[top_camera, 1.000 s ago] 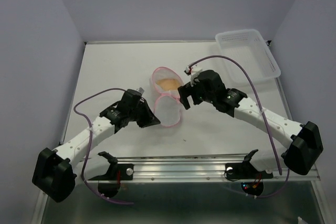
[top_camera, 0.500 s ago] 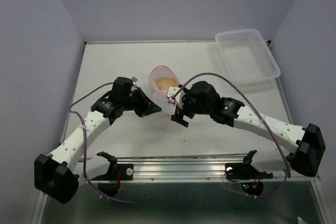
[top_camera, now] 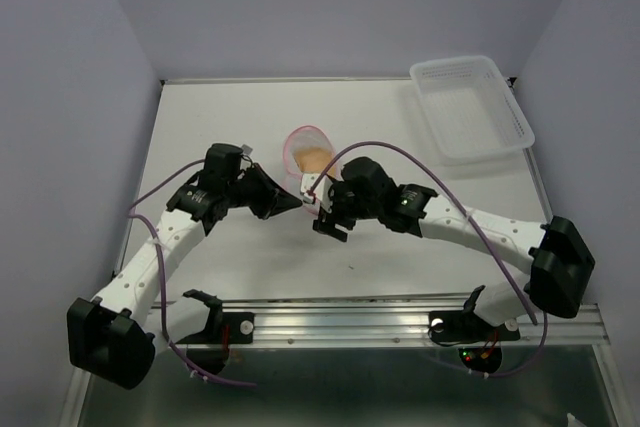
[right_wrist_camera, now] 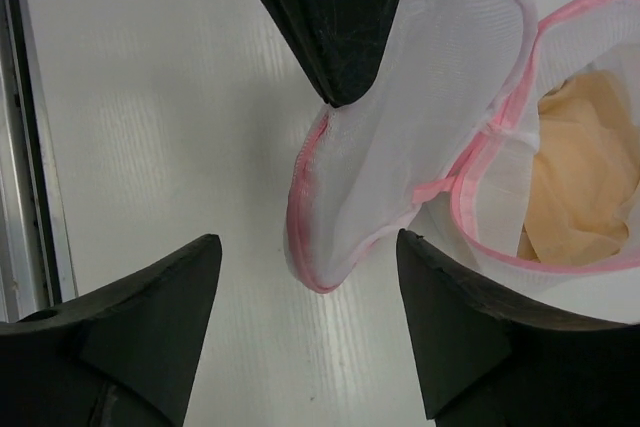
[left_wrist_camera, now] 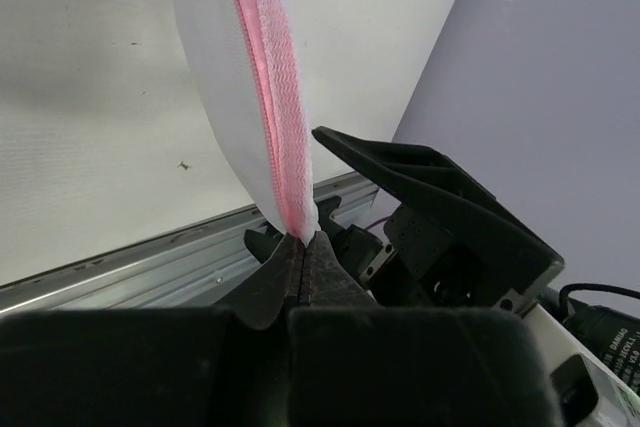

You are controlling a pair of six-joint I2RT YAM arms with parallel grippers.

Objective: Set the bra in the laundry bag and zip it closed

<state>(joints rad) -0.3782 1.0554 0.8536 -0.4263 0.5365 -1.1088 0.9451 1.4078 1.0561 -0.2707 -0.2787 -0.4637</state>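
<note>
top external: left gripper [top_camera: 296,205] and right gripper [top_camera: 325,222] meet at the near edge of the laundry bag [top_camera: 303,145], mid-surface [top_camera: 220,127]; the bra [top_camera: 316,158] sits inside, tan through the mesh.
left wrist: left jaws pinched tight on the pink zipper rim [left_wrist_camera: 270,77], holding the flap [left_wrist_camera: 215,97] up, likely to fold it over.
right wrist: right jaws spread wide and empty, just beside the flap, probably lining up for the zipper; bag unzipped.

The laundry bag [right_wrist_camera: 400,137] is made of fine white mesh cloth, edged with pink woven zipper tape [left_wrist_camera: 275,97]. The bra [right_wrist_camera: 585,167] is seen as soft, matt tan fabric. The left gripper [left_wrist_camera: 302,242] and right gripper [right_wrist_camera: 303,247] are moulded in matt black plastic. The table [right_wrist_camera: 140,107] is finished matt white and faintly ribbed.
</note>
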